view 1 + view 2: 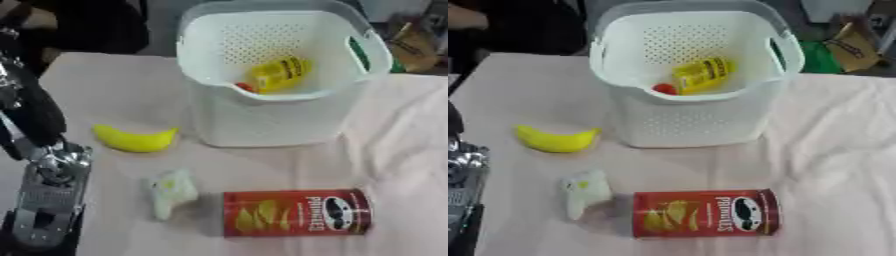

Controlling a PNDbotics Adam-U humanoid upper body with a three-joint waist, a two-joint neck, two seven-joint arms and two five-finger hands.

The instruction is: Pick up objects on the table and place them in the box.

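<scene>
While the white basket (262, 120) holds a yellow packet (280, 73), a banana (133, 139) and red can (296, 212) lie on the tabletop (394, 150); the left robot hand's fingers can be seen.

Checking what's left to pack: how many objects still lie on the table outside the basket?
3: a banana left of the basket, a small white object nearer the camera, and a red can lying on its side to the right of the white object.
</scene>
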